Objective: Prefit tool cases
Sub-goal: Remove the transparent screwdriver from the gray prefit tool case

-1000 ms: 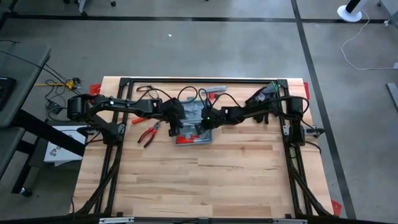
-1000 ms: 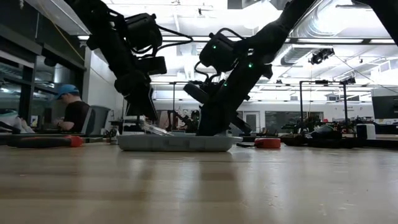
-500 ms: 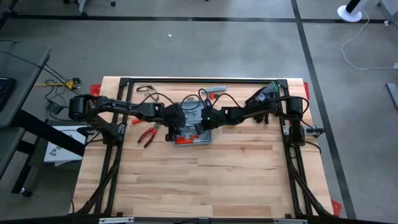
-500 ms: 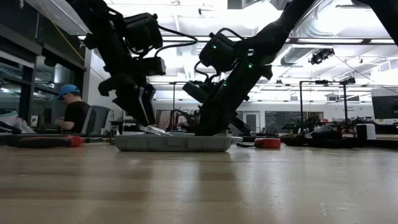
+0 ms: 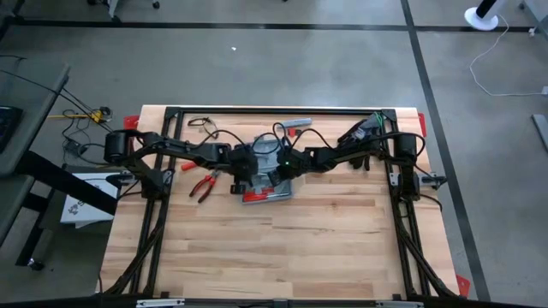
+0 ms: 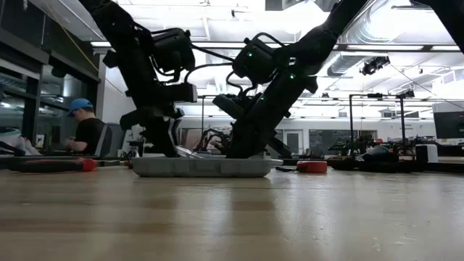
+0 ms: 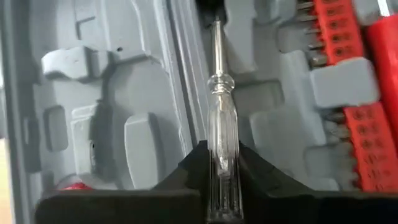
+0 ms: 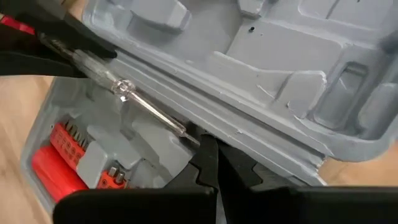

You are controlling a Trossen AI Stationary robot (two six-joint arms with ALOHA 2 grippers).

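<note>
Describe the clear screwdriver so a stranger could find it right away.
Find the open grey tool case mid-table, far side. Over its hinge, the left claw pinches a slim screwdriver. Unlike the red bits beside it, it has a see-through handle and a bare metal shaft.

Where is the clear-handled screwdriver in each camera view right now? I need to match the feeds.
High view: not distinguishable; it is hidden among the arms over the tool case.
Low view: hard to tell; only a thin glint above the tool case rim.
Left wrist view: clear-handled screwdriver at centre, clamped in the left claw.
Right wrist view: clear-handled screwdriver slanting across the case hinge.
Shared landmark: the red bit holder.
</note>
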